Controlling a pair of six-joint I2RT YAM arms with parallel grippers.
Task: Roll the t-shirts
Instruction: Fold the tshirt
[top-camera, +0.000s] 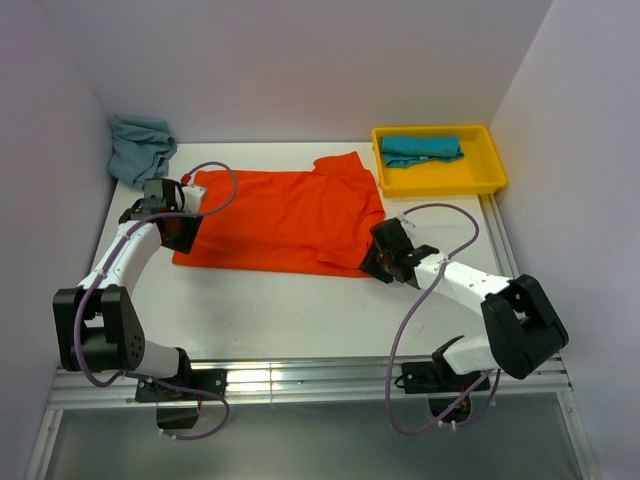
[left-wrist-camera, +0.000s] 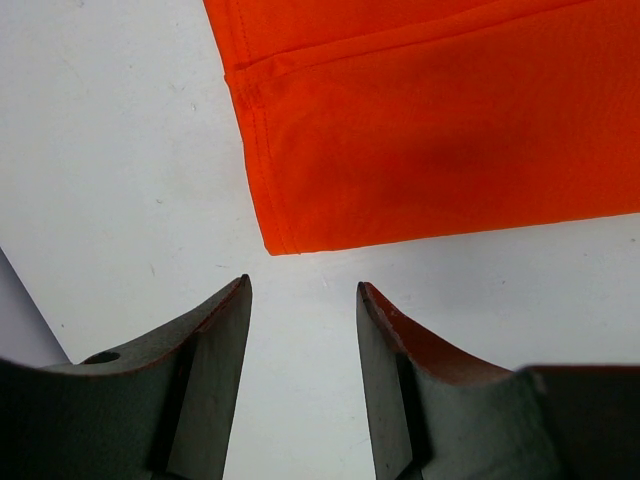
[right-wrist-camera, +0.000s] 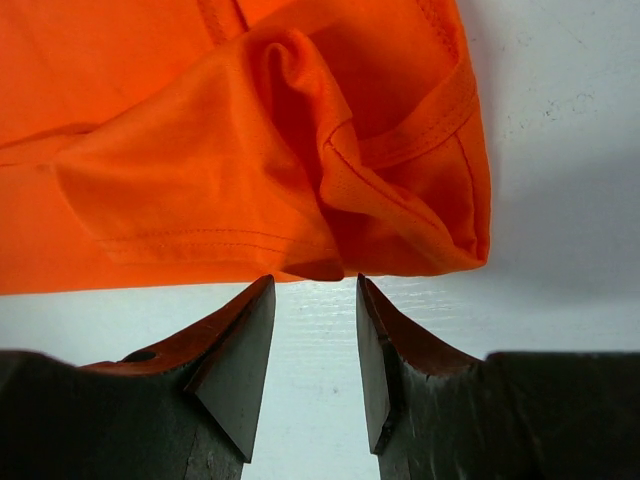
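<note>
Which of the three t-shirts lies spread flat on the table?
The orange-red t-shirt; the teal one sits folded in the yellow tray, the grey-blue one is crumpled in the corner.

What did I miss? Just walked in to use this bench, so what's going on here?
Two robot arms are set on an orange t-shirt lying spread flat on the table. The left gripper hovers open just short of its near left corner. The right gripper, jaws apart, sits at the bunched sleeve on the near right, gripping nothing. No rolling has begun. A teal t-shirt lies in the yellow tray, and a grey-blue t-shirt sits crumpled at the far left.
</note>
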